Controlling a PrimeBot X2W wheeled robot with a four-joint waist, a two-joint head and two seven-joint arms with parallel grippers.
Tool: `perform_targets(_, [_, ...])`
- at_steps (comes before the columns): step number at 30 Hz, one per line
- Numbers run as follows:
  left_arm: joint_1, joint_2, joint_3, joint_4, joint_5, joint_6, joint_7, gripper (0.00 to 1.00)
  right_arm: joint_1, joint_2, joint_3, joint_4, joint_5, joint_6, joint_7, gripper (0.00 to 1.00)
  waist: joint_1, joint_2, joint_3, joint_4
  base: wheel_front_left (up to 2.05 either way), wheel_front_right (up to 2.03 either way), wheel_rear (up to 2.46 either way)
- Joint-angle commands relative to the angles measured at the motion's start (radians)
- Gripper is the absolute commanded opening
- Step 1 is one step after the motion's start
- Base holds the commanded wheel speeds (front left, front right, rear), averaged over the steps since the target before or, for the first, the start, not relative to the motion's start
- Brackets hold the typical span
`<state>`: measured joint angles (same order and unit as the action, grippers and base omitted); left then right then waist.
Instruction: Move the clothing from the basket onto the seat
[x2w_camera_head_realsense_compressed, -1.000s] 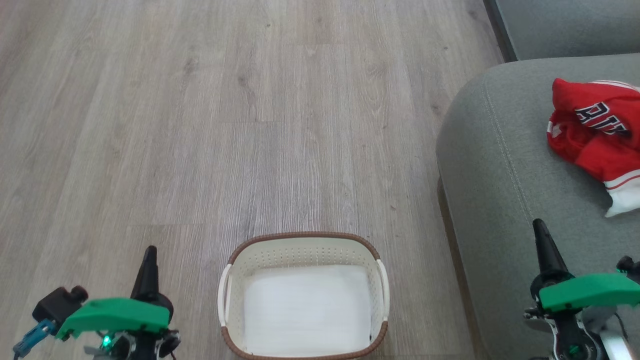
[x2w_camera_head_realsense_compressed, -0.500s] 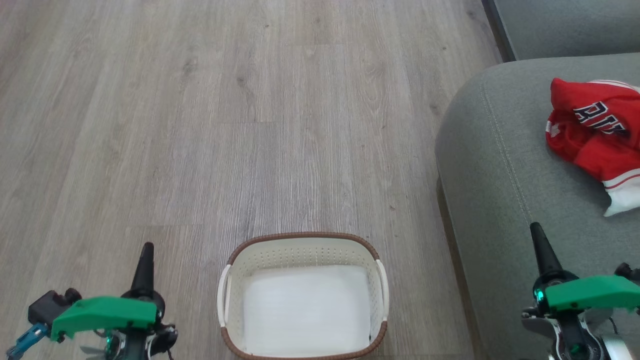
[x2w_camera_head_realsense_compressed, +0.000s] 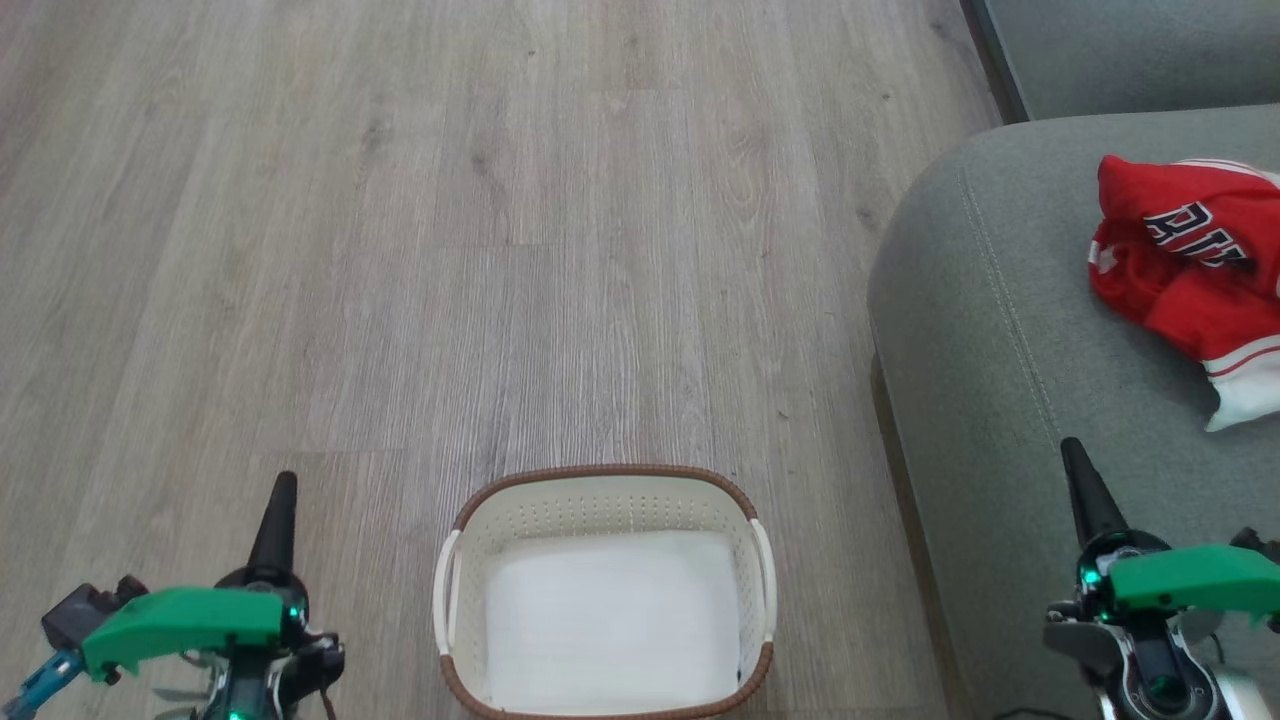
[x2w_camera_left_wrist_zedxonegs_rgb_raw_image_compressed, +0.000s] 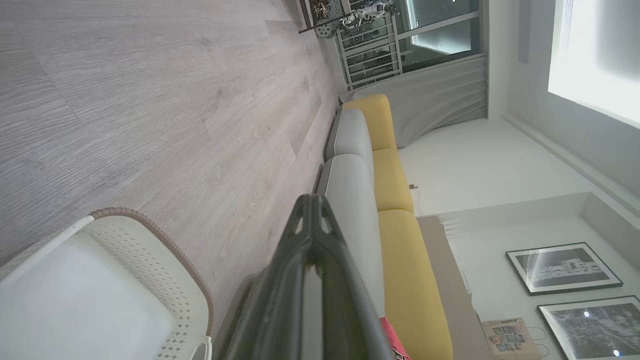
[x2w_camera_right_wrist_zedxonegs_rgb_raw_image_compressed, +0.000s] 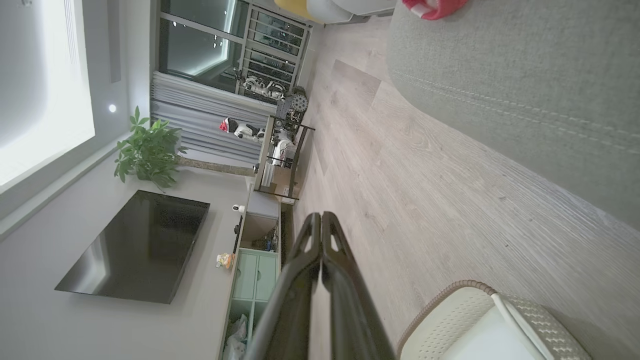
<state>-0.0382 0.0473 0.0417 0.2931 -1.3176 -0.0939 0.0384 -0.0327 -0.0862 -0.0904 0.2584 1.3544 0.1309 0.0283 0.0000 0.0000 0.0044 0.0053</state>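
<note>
The red clothing (x2w_camera_head_realsense_compressed: 1190, 275) with black lettering and white trim lies bunched on the grey-green seat (x2w_camera_head_realsense_compressed: 1010, 330) at the right; a red scrap of it (x2w_camera_right_wrist_zedxonegs_rgb_raw_image_compressed: 434, 7) shows in the right wrist view. On the floor at bottom centre stands the cream basket (x2w_camera_head_realsense_compressed: 600, 492) with a brown rim, holding nothing but its white bottom. My left gripper (x2w_camera_head_realsense_compressed: 283, 484) is shut and empty, left of the basket. Over the seat's front part, my right gripper (x2w_camera_head_realsense_compressed: 1073, 450) is shut and empty too. Both wrist views show the basket (x2w_camera_left_wrist_zedxonegs_rgb_raw_image_compressed: 150, 240) (x2w_camera_right_wrist_zedxonegs_rgb_raw_image_compressed: 465, 295) beside pressed-together fingers.
Grey wood-plank floor (x2w_camera_head_realsense_compressed: 450, 250) spreads ahead and to the left. Another grey cushion (x2w_camera_head_realsense_compressed: 1130, 50) sits at the top right. The wrist views show a grey and yellow sofa (x2w_camera_left_wrist_zedxonegs_rgb_raw_image_compressed: 390, 180), a dark screen (x2w_camera_right_wrist_zedxonegs_rgb_raw_image_compressed: 135, 245), a plant (x2w_camera_right_wrist_zedxonegs_rgb_raw_image_compressed: 147, 152) and shelving (x2w_camera_right_wrist_zedxonegs_rgb_raw_image_compressed: 280, 160) far off.
My left gripper has hardly moved from its place, and neither has my right gripper. Basket and clothing have stayed where they were.
</note>
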Motion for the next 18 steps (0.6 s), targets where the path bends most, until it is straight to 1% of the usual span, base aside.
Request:
perform_targets(1, [-0.053, 0.005, 0.034, -0.038, -0.036, -0.013, 0.009, 0.00, -0.055, 0.002, 0.008, -0.030, 0.034, 0.000, 0.015, 0.00, 0.0000, 0.0000, 0.000, 0.000, 0.00, 0.00, 0.00])
perform_targets(18, [-0.065, 0.003, 0.061, -0.045, -0.215, -0.030, 0.055, 0.00, -0.069, 0.024, -0.012, -0.019, 0.190, 0.000, 0.063, 0.00, 0.0000, 0.0000, -0.001, -0.004, 0.00, 0.00, 0.00])
